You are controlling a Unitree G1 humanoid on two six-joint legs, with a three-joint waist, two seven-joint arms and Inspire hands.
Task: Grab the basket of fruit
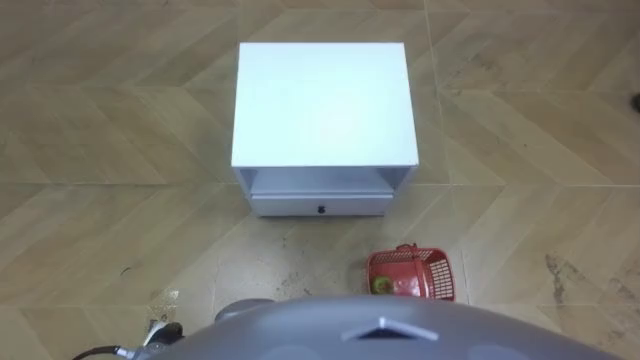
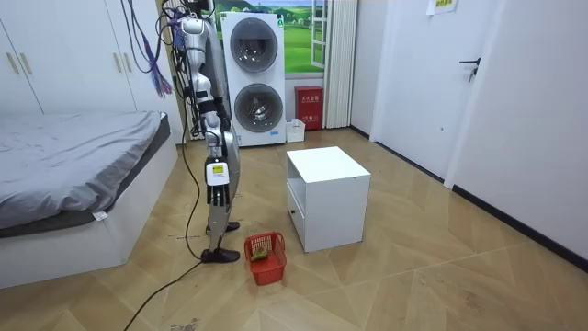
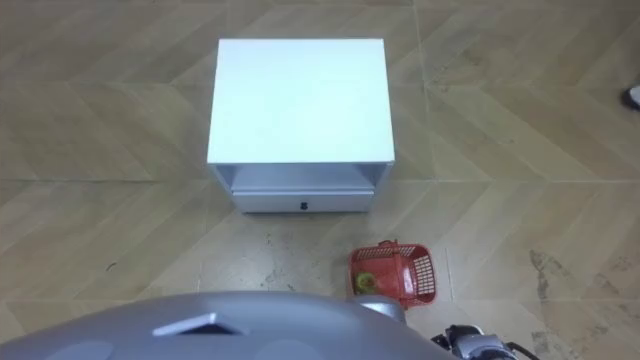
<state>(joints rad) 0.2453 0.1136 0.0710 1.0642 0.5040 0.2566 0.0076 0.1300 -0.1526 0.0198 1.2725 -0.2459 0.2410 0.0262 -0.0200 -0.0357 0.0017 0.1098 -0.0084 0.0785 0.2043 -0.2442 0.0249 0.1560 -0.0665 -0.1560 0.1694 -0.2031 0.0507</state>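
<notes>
Standing upright, arms hanging down, left hand (image 1: 165, 333) and right hand (image 2: 217, 173) at sides

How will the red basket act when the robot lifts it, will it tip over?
The basket looks like thin plastic mesh, so it is probably light and fairly stiff. Lifted by its arched handle, it may swing. The fruit sits to one side, so it could tilt a little.

Home bedroom – grey bed (image 2: 64, 156), white wardrobes (image 2: 55, 55), stacked washer and dryer (image 2: 254, 78), white bedside cabinet (image 2: 326, 188), herringbone wood floor (image 2: 413, 276)
</notes>
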